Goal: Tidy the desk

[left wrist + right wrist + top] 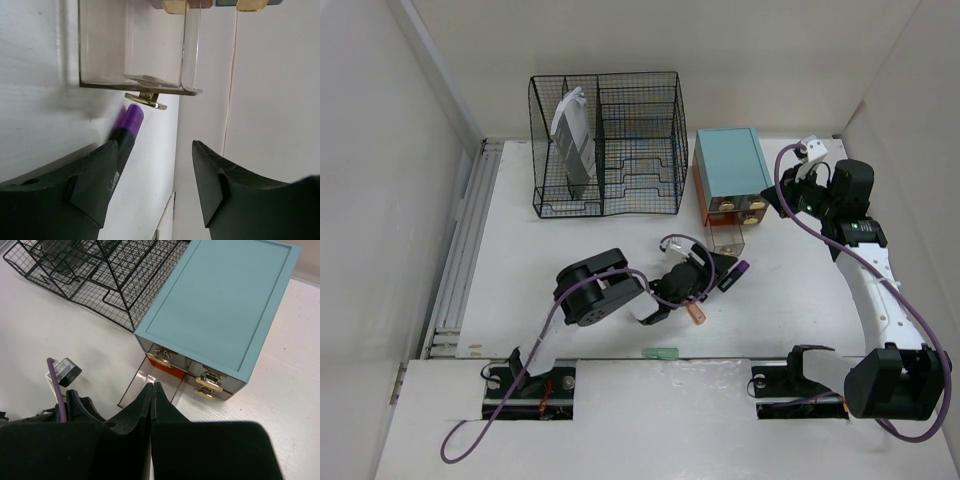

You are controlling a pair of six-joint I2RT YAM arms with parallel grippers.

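The left claw (155, 147) stands spread wide and grips nothing. A marker (129, 122) with a purple cap lies flat on the white worktop (540, 240), close along 1 of the claw's 2 fingers. Whether it touches that finger is unclear. Its long axis runs from near left to far right. The cap points past the right side of the pulled-out clear drawer (131, 87) and stops just short of the gold handle (146, 98).

That drawer's front wall and handle stand between the marker and the drawer's inside, so the marker would probably have to be lifted over them. The left arm is much the nearer. The right claw (151, 387) is clenched empty, above the right of the teal-topped box (730, 163). The wire rack (640, 100) stands far left, and a small green piece (661, 353) lies at the near edge.
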